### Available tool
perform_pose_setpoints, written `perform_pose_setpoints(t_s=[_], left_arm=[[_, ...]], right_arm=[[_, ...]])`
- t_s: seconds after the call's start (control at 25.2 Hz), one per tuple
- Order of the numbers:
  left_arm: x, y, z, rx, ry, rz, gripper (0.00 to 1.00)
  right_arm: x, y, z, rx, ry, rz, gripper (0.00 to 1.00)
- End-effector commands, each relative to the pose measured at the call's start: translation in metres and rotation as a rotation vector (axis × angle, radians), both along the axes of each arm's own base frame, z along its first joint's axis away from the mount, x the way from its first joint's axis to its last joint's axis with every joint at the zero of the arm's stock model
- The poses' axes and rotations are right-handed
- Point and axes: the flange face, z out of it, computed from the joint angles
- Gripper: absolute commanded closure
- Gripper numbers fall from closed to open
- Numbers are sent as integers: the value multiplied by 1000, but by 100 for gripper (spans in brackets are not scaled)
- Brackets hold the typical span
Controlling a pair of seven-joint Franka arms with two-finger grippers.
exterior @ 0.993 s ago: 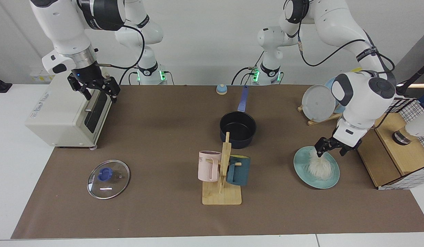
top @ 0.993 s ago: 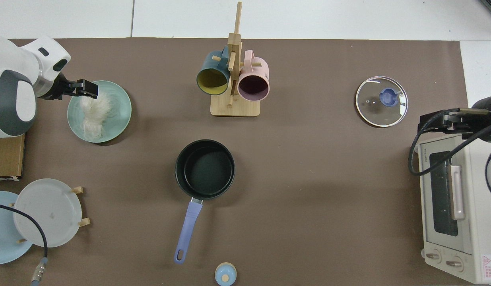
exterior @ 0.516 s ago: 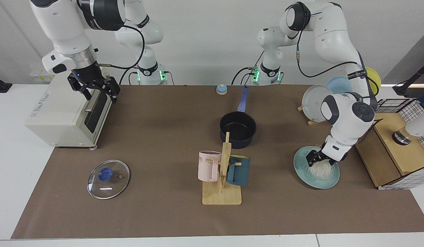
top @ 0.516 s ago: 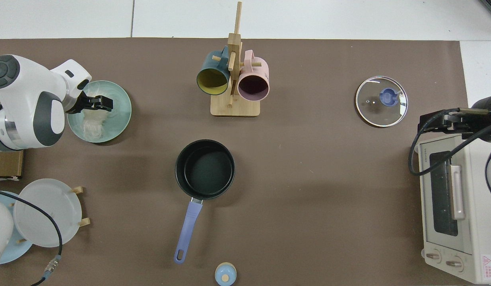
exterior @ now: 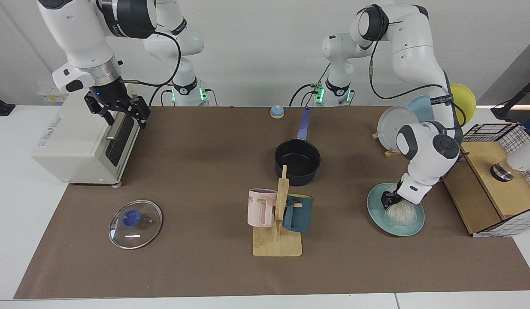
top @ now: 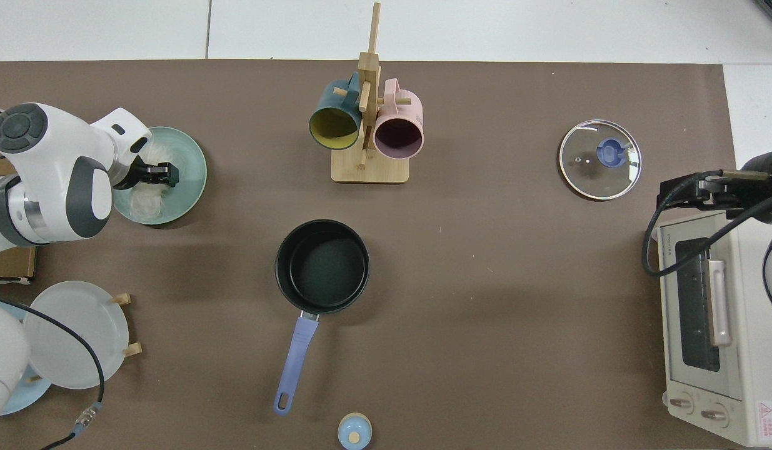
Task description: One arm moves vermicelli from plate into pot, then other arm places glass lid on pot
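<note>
The left gripper (exterior: 387, 198) is down on the plate (exterior: 415, 227), its tip at the top edge of the vermicelli (exterior: 400, 213). From the top view its fingers (top: 167, 173) have strands at them, but whether the jaws have closed on the noodles or only press into them cannot be told. The vermicelli rests wholly on the plate; none of it is in the pot (exterior: 298, 161).

The step in hand is the pickup. To do it well:

- Close the jaws through the thick middle of the tangle, not its fringe — thin strands slip out of a shallow pinch.
- Lift straight up from the plate until the trailing strands hang free of its rim, so that the plate is not dragged.
- Carry the bundle high across to the pot, which stands well away from the plate, with the mug rack (exterior: 282, 214) off to one side of the way.
- Release over the pot's centre, with the trailing ends inside the wall.

The right gripper (exterior: 119, 109) waits, jaws apart and empty, above the toaster oven (exterior: 76, 141). The glass lid (exterior: 135, 224) lies flat on the mat, far from the plate.
</note>
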Motion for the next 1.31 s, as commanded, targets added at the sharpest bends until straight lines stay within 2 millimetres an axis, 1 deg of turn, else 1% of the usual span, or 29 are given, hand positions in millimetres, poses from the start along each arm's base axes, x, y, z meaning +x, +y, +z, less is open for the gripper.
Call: perform_pose_setpoints(t_s=[0.0,0.08,0.16,0.24,0.36,0.48,0.56,0.64,0.71,0.75,0.83,0.87,0.99,1.03,1.07,1.15,1.19,1.27], left_arm=[[-2,8,-11,-11,4,4,100],[-1,7,-9,-11,6,2,100],[-1,5,1,-11,12,-1,100],[3,2,14,-10,21,-7,100],[6,-2,40,-3,26,-21,100],[3,-8,68,3,22,-30,100],[-2,-12,93,3,23,-35,100],[-10,-23,118,-1,29,-46,100],[-20,-29,144,-1,33,-52,100],[-26,-34,155,-1,48,-61,100],[-42,-52,179,-4,71,-81,100],[-52,-60,187,-6,95,-79,100],[-83,-114,203,-13,138,-76,100],[-95,-135,203,-14,144,-57,100],[-110,-164,202,-9,146,-46,100],[-130,-204,198,-4,119,-24,100],[-140,-219,194,-3,111,-19,100],[-152,-239,193,1,105,-19,100]], right_arm=[[0,0,1,-1,9,-13,0],[0,0,1,-1,9,-13,0],[1,0,1,0,11,-15,0],[0,0,1,1,9,-15,0],[0,0,1,1,9,-15,0],[1,0,1,0,11,-13,0],[1,0,1,0,11,-15,0],[1,0,1,0,11,-15,0],[0,0,1,0,11,-13,0],[0,0,1,0,11,-13,0],[0,0,1,0,11,-13,0],[0,0,1,0,11,-15,0],[1,-1,0,0,12,-16,0],[0,-1,1,0,11,-15,0],[0,-1,1,0,11,-15,0],[0,-2,0,0,12,-15,0],[0,-2,0,0,12,-13,0],[0,-3,1,0,11,-15,0]])
